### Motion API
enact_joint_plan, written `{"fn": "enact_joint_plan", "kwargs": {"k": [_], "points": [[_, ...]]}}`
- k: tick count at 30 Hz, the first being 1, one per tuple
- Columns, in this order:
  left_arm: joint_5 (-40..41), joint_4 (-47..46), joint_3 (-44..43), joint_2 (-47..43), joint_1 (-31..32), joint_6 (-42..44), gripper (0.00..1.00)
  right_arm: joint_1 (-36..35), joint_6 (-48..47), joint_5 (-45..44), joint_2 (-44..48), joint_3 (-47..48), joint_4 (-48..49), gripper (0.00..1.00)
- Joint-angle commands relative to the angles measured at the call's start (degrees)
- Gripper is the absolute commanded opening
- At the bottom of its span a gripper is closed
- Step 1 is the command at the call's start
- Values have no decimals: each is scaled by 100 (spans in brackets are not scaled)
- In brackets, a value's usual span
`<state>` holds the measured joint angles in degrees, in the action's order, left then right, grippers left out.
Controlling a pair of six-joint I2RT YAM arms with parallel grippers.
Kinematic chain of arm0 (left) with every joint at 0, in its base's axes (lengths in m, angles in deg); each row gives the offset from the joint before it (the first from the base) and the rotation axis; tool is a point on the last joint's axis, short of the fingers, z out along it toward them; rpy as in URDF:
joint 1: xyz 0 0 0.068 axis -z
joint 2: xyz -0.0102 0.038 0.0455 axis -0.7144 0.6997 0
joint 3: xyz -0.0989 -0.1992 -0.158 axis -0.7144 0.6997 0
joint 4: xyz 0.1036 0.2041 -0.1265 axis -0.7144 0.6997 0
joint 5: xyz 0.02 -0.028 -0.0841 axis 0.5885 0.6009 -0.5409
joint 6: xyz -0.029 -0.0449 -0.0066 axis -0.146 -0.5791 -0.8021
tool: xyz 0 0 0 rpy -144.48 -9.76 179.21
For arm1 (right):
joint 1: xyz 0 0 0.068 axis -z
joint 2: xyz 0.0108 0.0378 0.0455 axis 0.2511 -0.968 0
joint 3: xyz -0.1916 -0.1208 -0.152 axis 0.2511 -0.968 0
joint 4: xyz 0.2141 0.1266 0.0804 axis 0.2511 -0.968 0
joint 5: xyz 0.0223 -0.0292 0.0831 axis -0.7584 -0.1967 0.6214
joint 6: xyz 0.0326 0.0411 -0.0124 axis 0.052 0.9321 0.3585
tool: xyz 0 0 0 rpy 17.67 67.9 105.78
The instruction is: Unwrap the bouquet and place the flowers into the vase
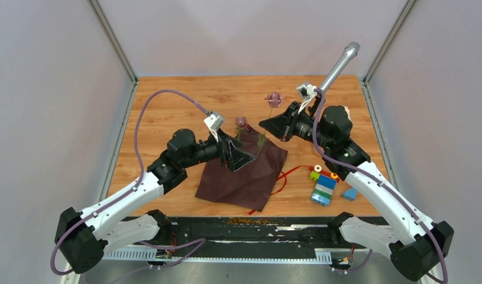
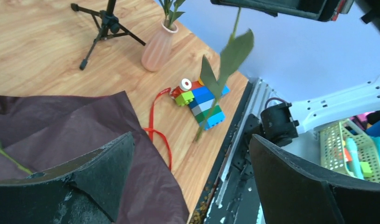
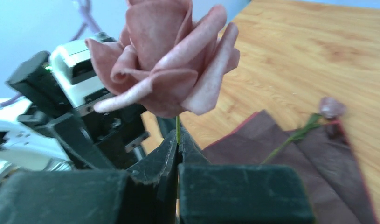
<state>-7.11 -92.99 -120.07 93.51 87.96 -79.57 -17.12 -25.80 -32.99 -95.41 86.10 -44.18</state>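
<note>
My right gripper (image 3: pixel 178 140) is shut on the thin green stem just under a mauve-pink rose (image 3: pixel 164 60), holding it up above the table (image 1: pixel 274 99). The stem and its leaves (image 2: pixel 225 65) hang down past the right gripper (image 1: pixel 265 125). The maroon wrapping paper (image 1: pixel 244 174) lies spread flat, with another small flower (image 1: pixel 243 122) on its far edge. My left gripper (image 1: pixel 240 160) hovers open over the paper with nothing between its fingers (image 2: pixel 104 168). The peach ribbed vase (image 2: pixel 159 44) stands at the back right with green stems in its mouth.
A red ribbon (image 2: pixel 155 126) trails loose off the paper's right edge. A colourful toy-brick stack (image 1: pixel 323 186) sits near the front right. A microphone (image 1: pixel 342 62) on a black tripod (image 2: pixel 104 23) stands beside the vase. Brown crumbs (image 1: pixel 250 220) line the front rail.
</note>
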Motion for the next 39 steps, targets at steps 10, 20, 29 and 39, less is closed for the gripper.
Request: {"fn": "enact_joint_plan", "kwargs": {"k": [10,20,29,39], "points": [[397,3510,-1632,-55,-2272,2112,100,36,-2188,-5051,540,685,-2323,0],[2838,4040,-1493,-8,-2883,2760,100,1223,-2451,-5827,727,84,-1420,0],[2757,4028,-1393,-13,-2883,2712,100,1748,-2526,-5767,670,-535,-392,0],[2139,3965,-1482,283,-2883,2696,100,1933,-2522,-5607,499,-1361,921,0]]}}
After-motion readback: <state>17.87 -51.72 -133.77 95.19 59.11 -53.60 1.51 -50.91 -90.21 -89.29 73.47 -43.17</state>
